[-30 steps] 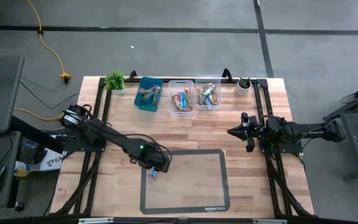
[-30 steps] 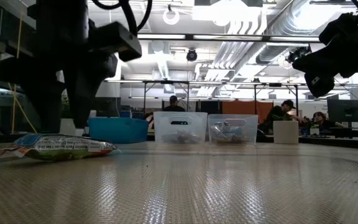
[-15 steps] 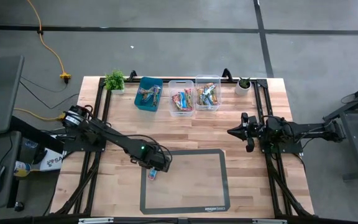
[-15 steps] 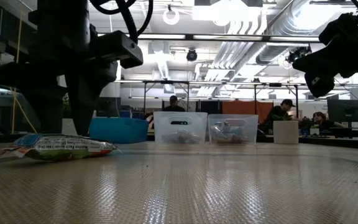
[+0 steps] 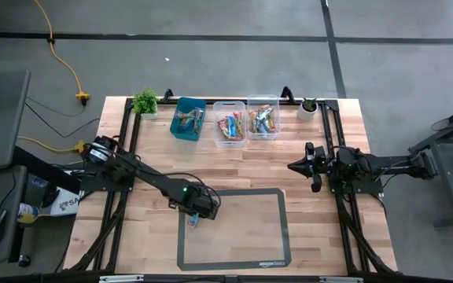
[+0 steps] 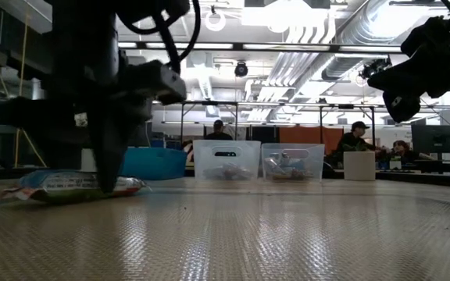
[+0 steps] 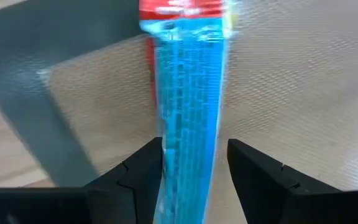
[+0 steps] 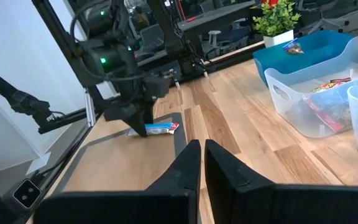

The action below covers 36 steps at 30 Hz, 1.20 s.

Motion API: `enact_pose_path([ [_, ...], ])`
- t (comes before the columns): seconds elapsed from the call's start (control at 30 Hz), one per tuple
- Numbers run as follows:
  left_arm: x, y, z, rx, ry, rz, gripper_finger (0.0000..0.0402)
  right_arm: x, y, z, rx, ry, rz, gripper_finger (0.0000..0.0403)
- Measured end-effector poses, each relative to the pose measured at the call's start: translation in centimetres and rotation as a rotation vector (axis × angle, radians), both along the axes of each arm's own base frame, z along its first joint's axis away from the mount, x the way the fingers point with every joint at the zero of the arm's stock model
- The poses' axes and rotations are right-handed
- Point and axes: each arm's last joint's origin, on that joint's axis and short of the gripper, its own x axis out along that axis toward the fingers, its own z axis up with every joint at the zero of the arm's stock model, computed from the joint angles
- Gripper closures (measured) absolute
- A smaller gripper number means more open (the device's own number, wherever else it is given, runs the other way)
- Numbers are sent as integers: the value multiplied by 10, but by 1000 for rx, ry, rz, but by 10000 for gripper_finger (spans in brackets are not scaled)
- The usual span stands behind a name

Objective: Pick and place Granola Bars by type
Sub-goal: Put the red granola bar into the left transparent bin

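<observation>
- The left gripper [image 5: 203, 212] is low over the one blue granola bar [image 5: 193, 221] lying flat on the grey mat [image 5: 234, 259] near its left corner; its jaws stand apart, one on each side of the wrapper, not yet clamped.
- Risk: the foil is thin and slick, so I judge that closing too high could pinch only the wrapper's edge and let the bar slip out on the lift.
- Risk: jaws pressing on the mat could drag the bar sideways instead of gripping it.
- The right gripper [image 5: 314, 168] waits well apart, above the tabletop's [image 5: 313, 236] right side, jaws together and holding nothing.
- Count: one bar on the mat; three bins at the far edge, one teal bin [image 5: 188, 119] and two clear bins [image 5: 230, 121], all holding bars too small to count.
- Two small potted plants [image 5: 145, 101] stand at the far corners.
</observation>
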Motion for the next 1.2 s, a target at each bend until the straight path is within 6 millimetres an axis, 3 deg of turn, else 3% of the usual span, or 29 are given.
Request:
enact_pose_path([
  [0.33,2,-1,-8,-18,28,-12,234,1,0,-1,3,11,0,398],
  [0.67,0,-1,-10,-22,52,-14,323,1,0,-1,4,10,-1,398],
  [0.8,0,-1,-10,-23,51,-14,339,1,0,-1,4,10,0,397],
  [1.0,-1,0,-3,-25,21,-14,343,1,0,-1,4,11,0,396],
  [1.2,0,1,19,-19,-103,-4,344,1,0,-1,4,10,-1,393],
])
